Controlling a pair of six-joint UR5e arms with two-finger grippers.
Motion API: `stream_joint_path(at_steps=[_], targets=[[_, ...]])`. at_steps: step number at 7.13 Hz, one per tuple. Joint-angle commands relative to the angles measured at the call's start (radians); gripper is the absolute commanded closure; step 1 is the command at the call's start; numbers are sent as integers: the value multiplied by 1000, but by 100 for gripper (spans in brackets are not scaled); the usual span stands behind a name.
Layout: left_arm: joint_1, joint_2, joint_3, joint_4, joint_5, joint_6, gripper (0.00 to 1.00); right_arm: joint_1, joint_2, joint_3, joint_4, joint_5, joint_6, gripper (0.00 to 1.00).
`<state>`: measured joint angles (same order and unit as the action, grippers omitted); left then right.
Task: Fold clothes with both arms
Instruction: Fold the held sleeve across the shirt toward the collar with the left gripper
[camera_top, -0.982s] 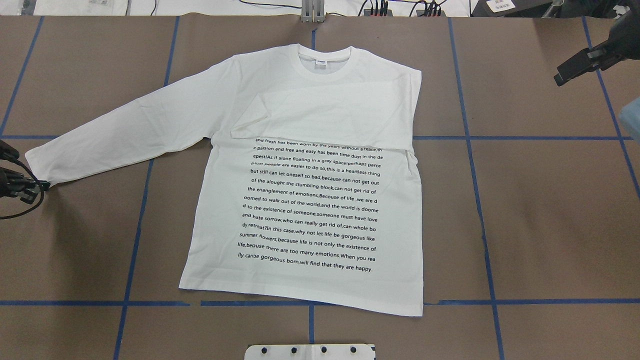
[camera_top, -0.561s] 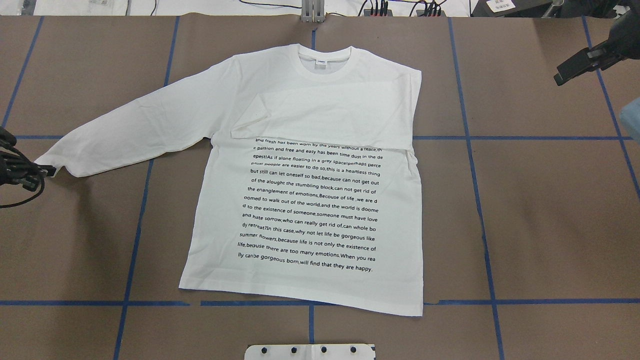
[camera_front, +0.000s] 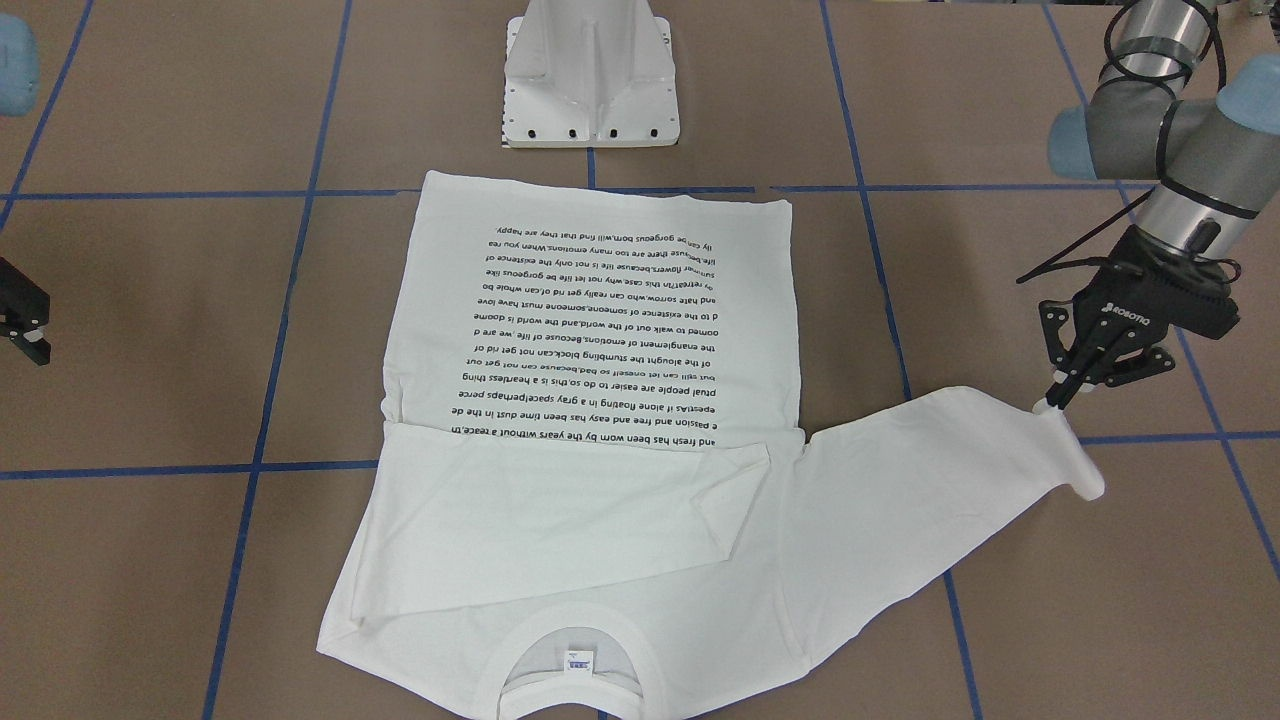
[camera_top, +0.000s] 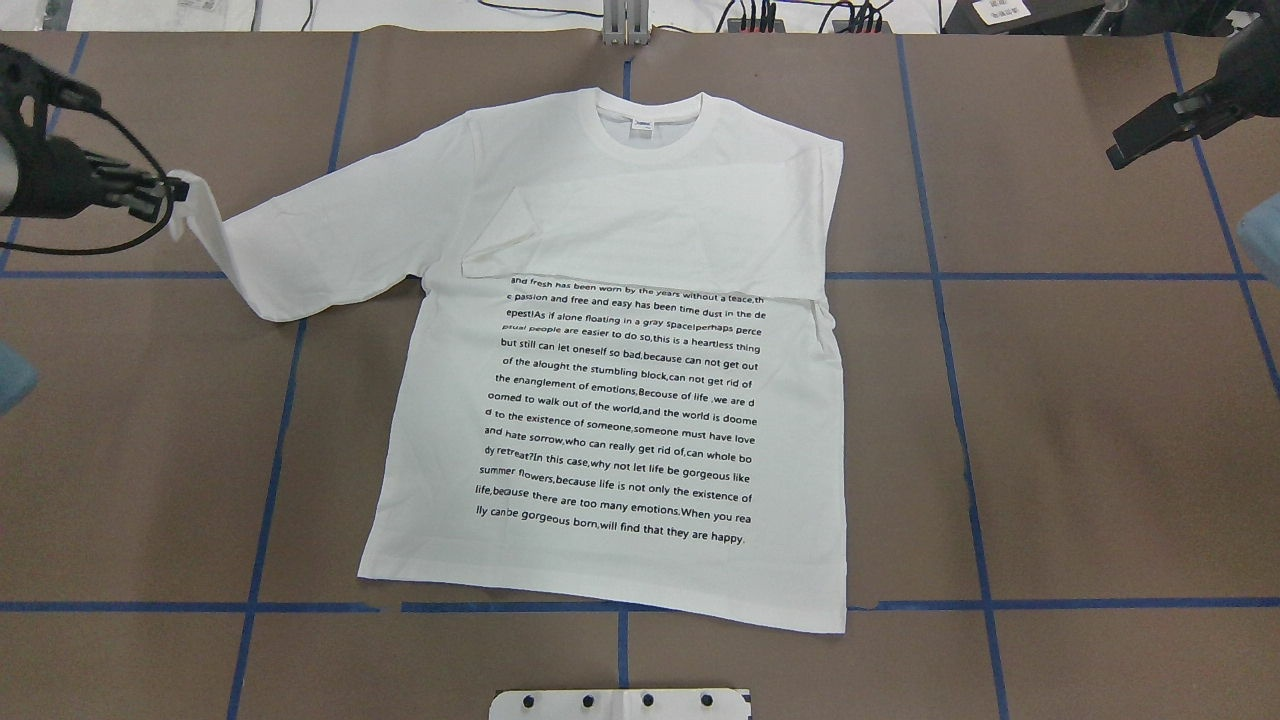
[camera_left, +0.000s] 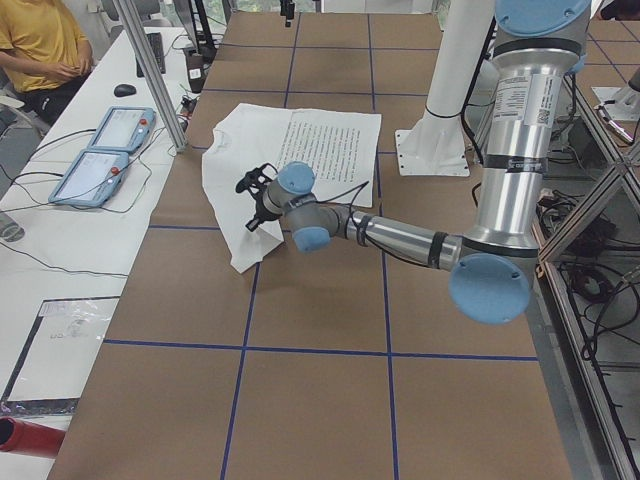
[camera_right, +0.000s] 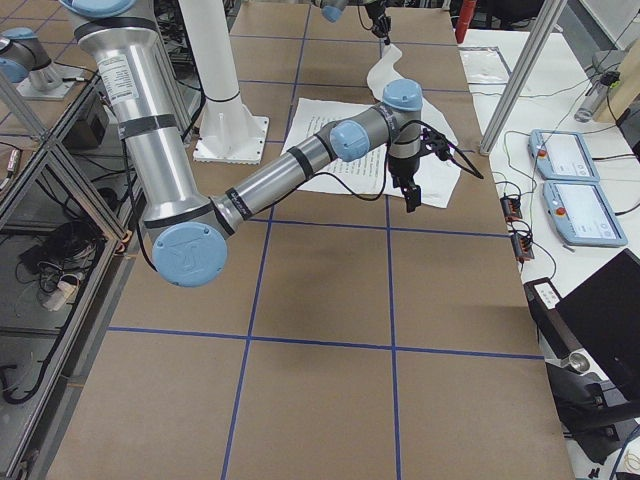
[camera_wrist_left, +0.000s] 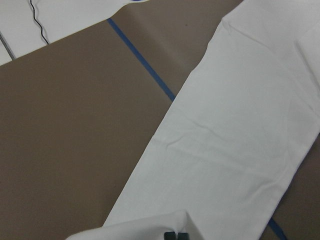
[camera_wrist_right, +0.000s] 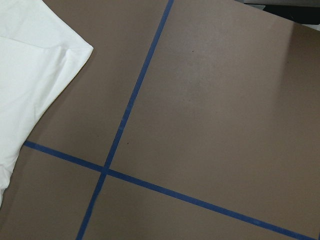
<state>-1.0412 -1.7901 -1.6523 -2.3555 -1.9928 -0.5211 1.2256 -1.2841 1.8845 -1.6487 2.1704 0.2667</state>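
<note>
The white long-sleeved T-shirt (camera_top: 620, 400) lies flat with the black text up and its collar (camera_top: 650, 125) at the far side. One sleeve (camera_top: 650, 235) is folded across the chest. My left gripper (camera_top: 165, 195) is shut on the cuff (camera_top: 185, 205) of the other sleeve (camera_top: 330, 230) and holds it lifted off the table; the front-facing view shows the same grip (camera_front: 1055, 400). The shut fingertips (camera_wrist_left: 176, 235) show in the left wrist view. My right gripper (camera_top: 1125, 155) hovers apart from the shirt at the far right, open and empty.
The white metal pedestal (camera_front: 592, 80) stands at the near edge behind the hem. Blue tape lines (camera_top: 940, 300) cross the brown table. A person (camera_left: 40, 40) and two control pendants (camera_left: 100, 150) are at the bench beyond the far edge.
My left gripper has moved away from the robot and upward with the cuff, lifting the sleeve end and bending it back on itself. The right arm has not moved.
</note>
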Motion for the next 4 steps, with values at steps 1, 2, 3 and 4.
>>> stream_joint_path(at_steps=[1, 2, 3, 4], targets=[[32, -298, 12, 299, 6, -171, 100, 0, 2, -2, 0, -3, 3, 0], [85, -378, 35, 327, 9, -266, 100, 0, 0, -2, 0, -3, 5, 0], [143, -469, 98, 328, 55, -352, 100, 2, 2, -4, 0, -1, 5, 0], [233, -545, 142, 326, 142, -423, 100, 2, 2, -4, 0, 2, 6, 0]])
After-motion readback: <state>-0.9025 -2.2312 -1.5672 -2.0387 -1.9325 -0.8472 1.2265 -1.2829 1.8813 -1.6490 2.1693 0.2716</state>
